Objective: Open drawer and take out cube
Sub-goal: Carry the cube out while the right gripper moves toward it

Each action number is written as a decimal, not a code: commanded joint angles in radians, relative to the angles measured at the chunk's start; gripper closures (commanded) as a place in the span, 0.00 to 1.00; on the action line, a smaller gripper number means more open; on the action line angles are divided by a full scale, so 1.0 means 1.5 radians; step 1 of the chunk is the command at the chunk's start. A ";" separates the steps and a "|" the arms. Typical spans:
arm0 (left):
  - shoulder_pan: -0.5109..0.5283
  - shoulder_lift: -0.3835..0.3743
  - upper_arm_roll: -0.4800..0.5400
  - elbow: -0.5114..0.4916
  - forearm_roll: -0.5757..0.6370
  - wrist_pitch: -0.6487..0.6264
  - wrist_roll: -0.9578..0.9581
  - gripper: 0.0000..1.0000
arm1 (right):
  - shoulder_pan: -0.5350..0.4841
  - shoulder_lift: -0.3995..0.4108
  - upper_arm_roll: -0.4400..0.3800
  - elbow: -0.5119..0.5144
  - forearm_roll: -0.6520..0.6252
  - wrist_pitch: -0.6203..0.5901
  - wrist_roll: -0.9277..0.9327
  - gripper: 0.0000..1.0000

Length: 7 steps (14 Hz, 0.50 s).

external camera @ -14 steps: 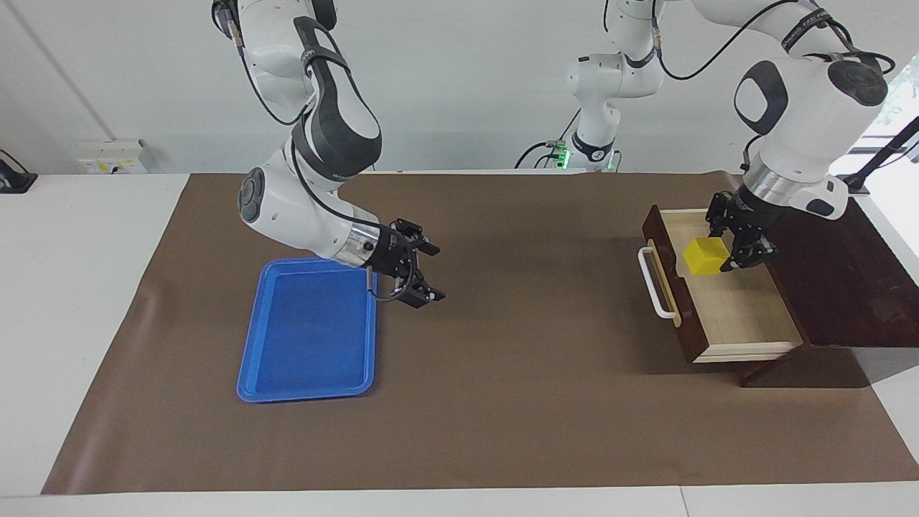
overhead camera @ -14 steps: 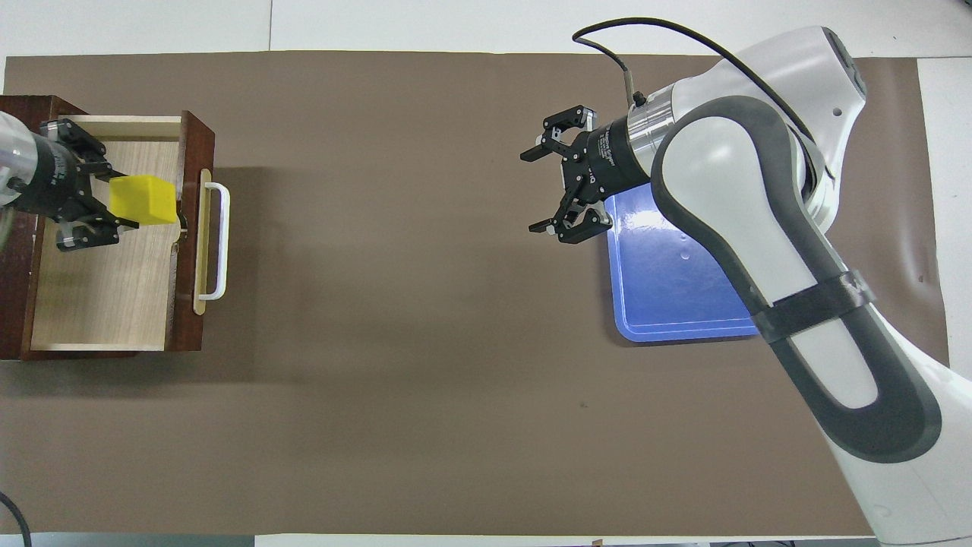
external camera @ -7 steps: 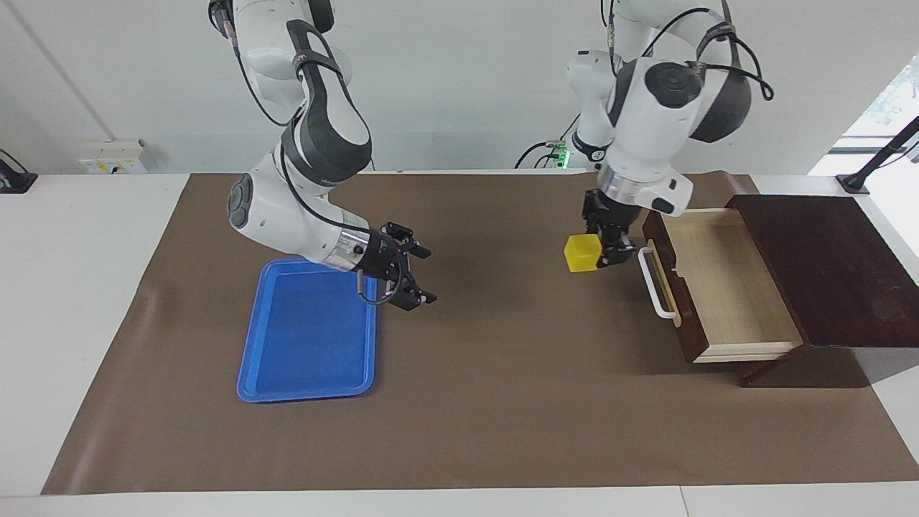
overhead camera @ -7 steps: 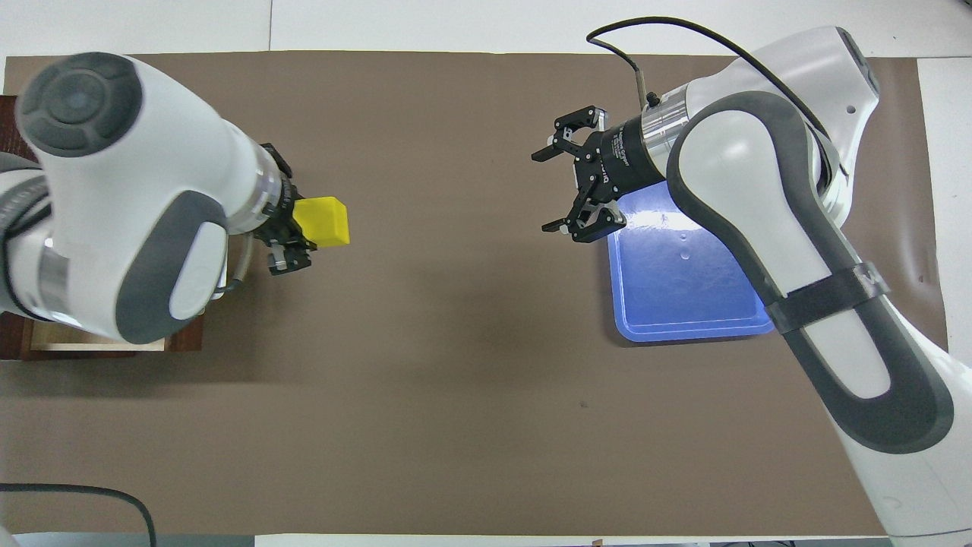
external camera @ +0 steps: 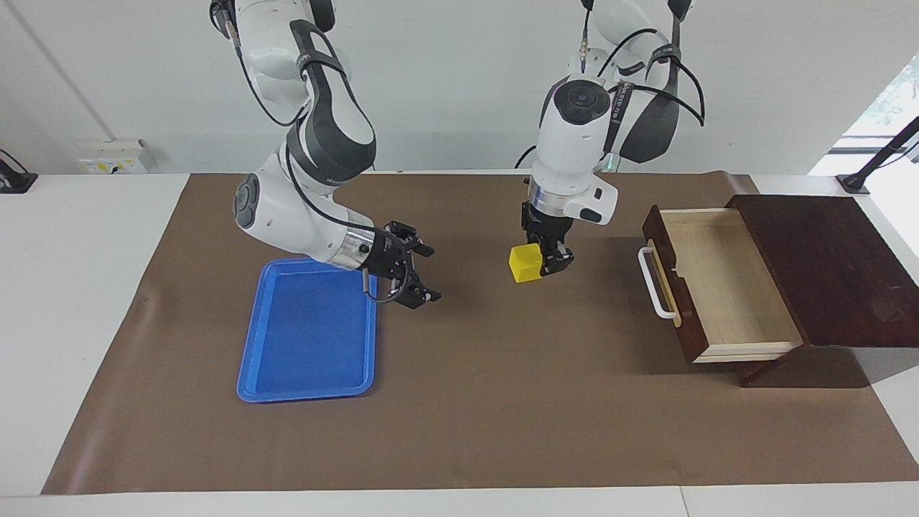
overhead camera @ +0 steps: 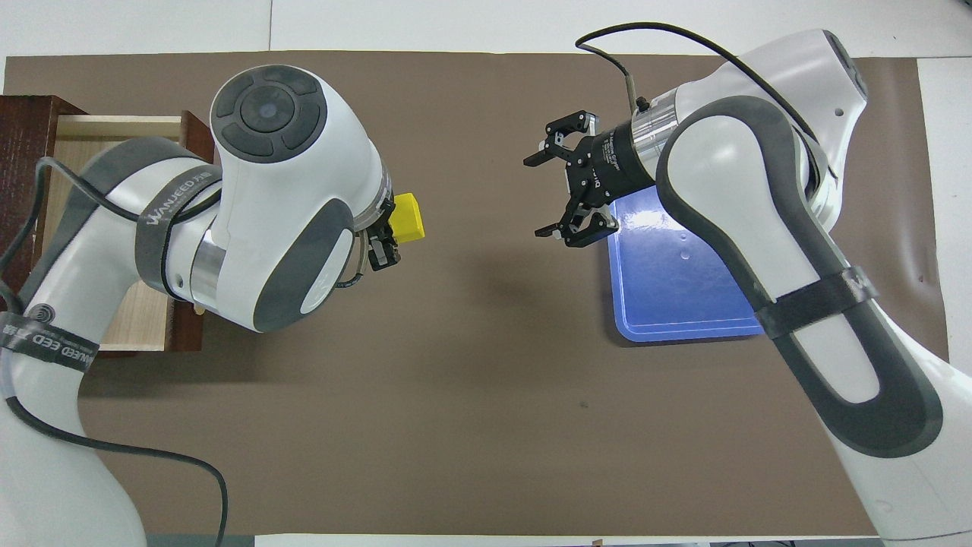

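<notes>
1. A brown mat (external camera: 502,402) covers a white table against a plain pale wall, with two Franka arms working above it.
2. The yellow cube (external camera: 525,263) hangs over the bare middle of the mat, clear of the drawer (external camera: 718,287), clamped in the left gripper (external camera: 543,260), whose fingers are closed on its sides.
3. Risk: only part of the cube appears to sit between the fingers, so by this judgement a quick swing or a jolt could twist it loose and drop it on the mat.
4. Risk: the right gripper (external camera: 416,276), jaws spread wide and holding nothing, hovers at the edge of the blue tray (external camera: 309,337) that faces the cube. If the left arm carries on toward the tray, the two wrists could meet.
5. Risk: letting go from height would probably make the cube bounce or roll, since the block is small and hard-edged.
6. The drawer stands pulled out of its dark wooden box (external camera: 833,273) at the left arm's end of the table, its pale interior bare, white bar handle (external camera: 657,283) facing the middle of the table.
7. Nothing lies on the mat between cube and tray; the right gripper alone stands in that path.
</notes>
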 commanded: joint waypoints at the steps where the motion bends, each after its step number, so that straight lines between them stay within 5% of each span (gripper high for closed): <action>1: -0.004 0.002 0.005 0.006 0.005 0.010 -0.014 1.00 | 0.006 -0.005 -0.001 -0.011 0.017 -0.002 -0.017 0.00; 7: -0.008 -0.004 0.004 -0.009 0.007 0.015 -0.006 1.00 | 0.059 0.006 -0.004 0.009 0.007 0.020 -0.012 0.00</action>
